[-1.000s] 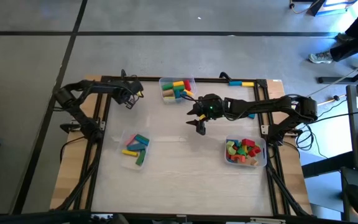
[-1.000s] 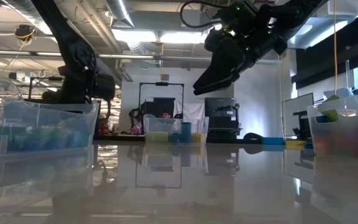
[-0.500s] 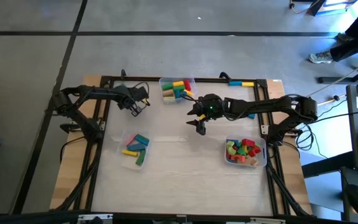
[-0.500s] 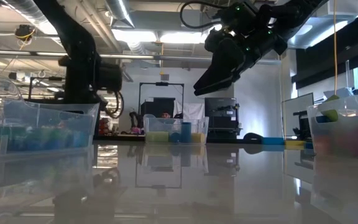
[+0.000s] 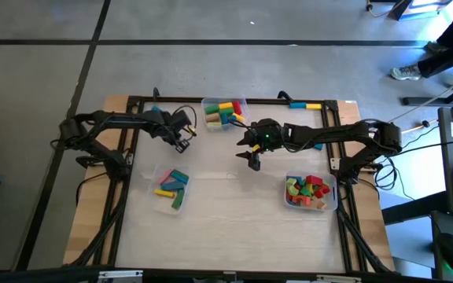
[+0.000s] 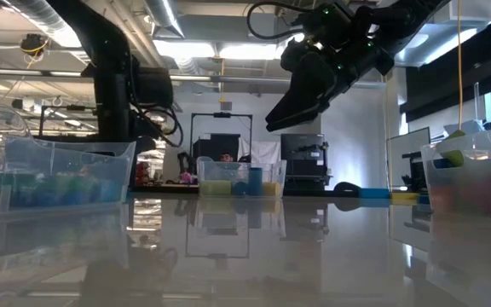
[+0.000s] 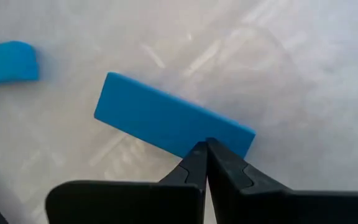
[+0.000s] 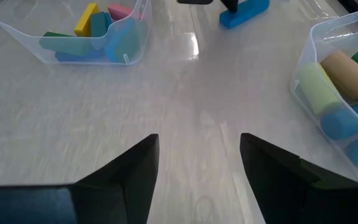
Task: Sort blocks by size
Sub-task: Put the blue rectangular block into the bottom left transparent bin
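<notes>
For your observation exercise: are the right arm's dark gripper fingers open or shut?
Open. The right gripper shows a wide gap between its two dark fingers, with only bare white tabletop between them, nothing held.

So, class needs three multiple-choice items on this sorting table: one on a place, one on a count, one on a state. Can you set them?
1. Where is the right tool?
A. Above bare table between the bins
B. Inside a bin
C. Off the table

2. How many clear bins stand on the table?
A. Two
B. Three
C. Five

3. How are the left tool's fingers?
A. Wide open
B. Shut
C. Closed around a red cylinder

Answers:
1 A: the right tool hangs open over bare table.
2 B: the far bin, left-side bin and right-side bin.
3 B: the left tool shows its tips pressed together above the blue bar.
</notes>
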